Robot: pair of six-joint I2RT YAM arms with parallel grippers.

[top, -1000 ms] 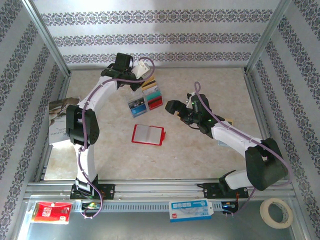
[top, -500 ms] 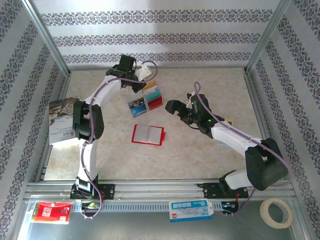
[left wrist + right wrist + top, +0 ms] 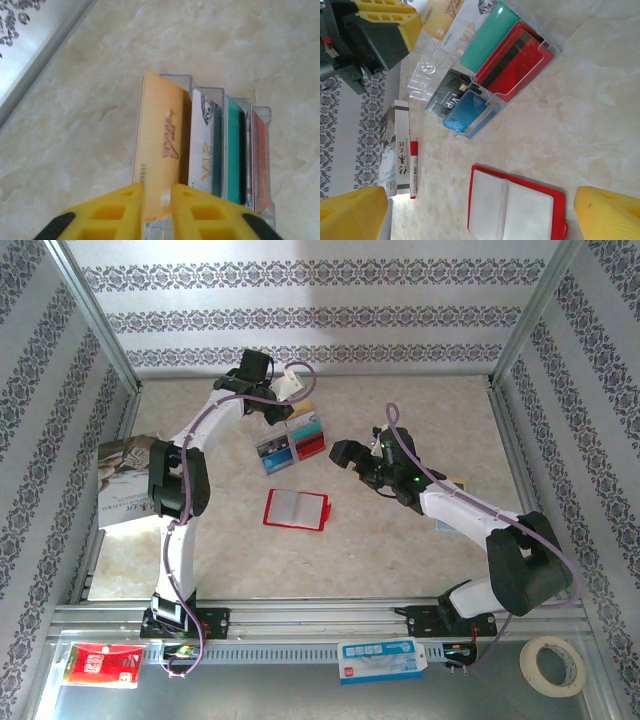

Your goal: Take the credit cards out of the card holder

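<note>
since a second ago the left arm has folded its elbow in and the wrist has shifted slightly right and towards the near edge of the table (image 3: 400, 550). the left gripper (image 3: 157, 194) now sits at the near end of the tan card (image 3: 160, 145). its fingers stand narrow with that card's end in the gap, and we cannot tell whether they pinch it or have just let go.

the tan card stands in the back slot of the clear card stand (image 3: 176, 79), next to the grey card (image 3: 205, 145), the teal card (image 3: 232, 150) and the red card (image 3: 260, 160). a blue card (image 3: 467, 110) lies in the stand's lower tier.

the card holder (image 3: 296, 509) lies open and flat near the middle of the table, and its pale pockets look empty to us. the right gripper (image 3: 343, 454) hovers to the right of the stand, fingers wide, holding nothing, and has barely moved.

we judge the unloading all but finished once the tan card is released.
</note>
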